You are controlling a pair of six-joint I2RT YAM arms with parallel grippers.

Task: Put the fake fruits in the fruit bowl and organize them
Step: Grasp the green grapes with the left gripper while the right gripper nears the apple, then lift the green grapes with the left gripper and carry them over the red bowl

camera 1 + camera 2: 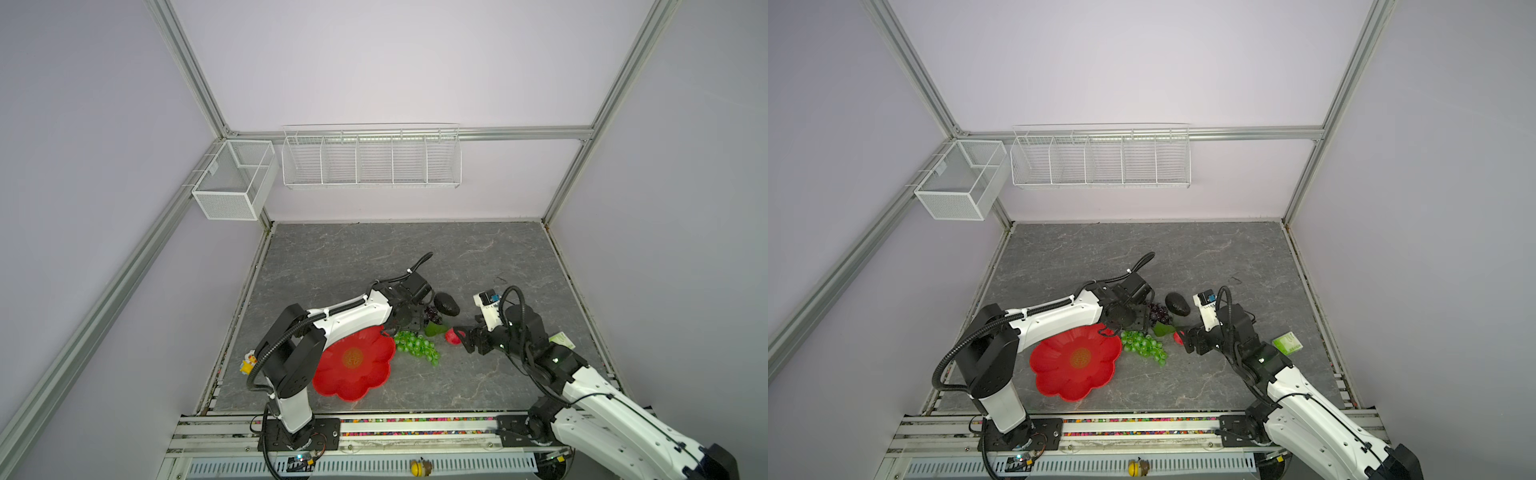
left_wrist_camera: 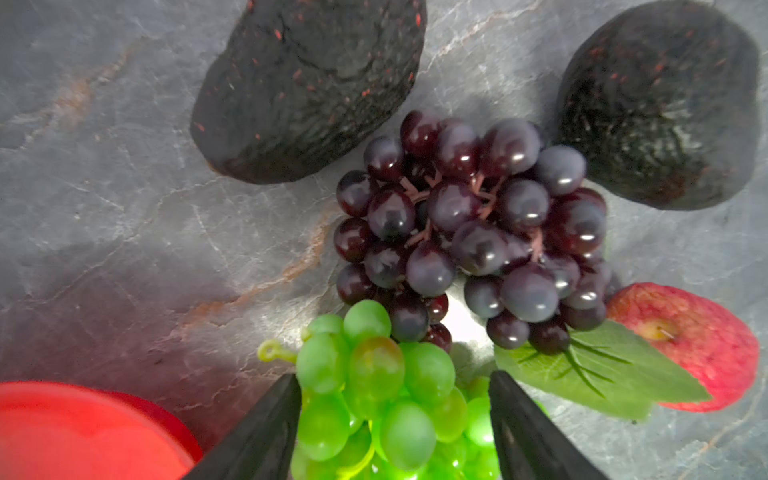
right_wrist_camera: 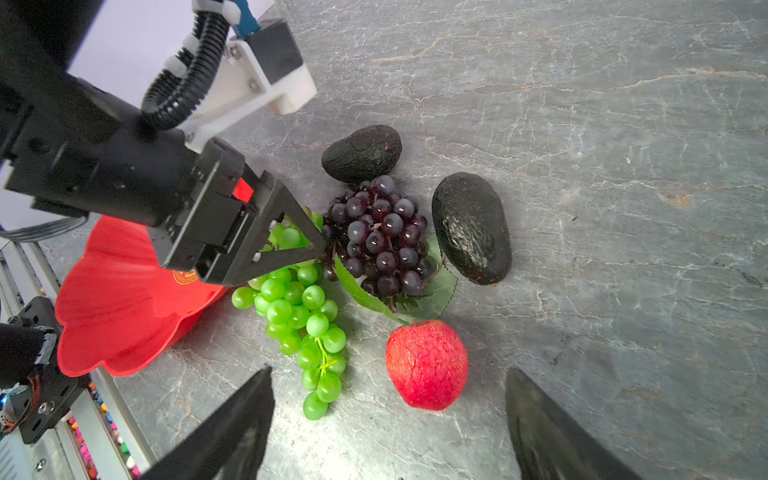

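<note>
Left tool (image 2: pixel 395 375) straddles the green grape bunch (image 2: pixel 324 428) beside the fruit bowl (image 2: pixel 83 432), jaws apart, grip uncertain; right tool (image 3: pixel 388 369) gapes empty, farther off.

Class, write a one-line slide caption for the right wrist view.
Left end effector straddles green grapes beside red bowl; red fruit, purple grapes, avocados nearby.

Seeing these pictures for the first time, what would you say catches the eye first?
The bright red flower-shaped fruit bowl stands out first, front left on the grey table, no fruit visible in it. Close beside its rim lies the green grape bunch, straddled by the left gripper. Next to that cluster the dark purple grape bunch, two avocados and the red fruit, which the open right gripper faces.
</note>
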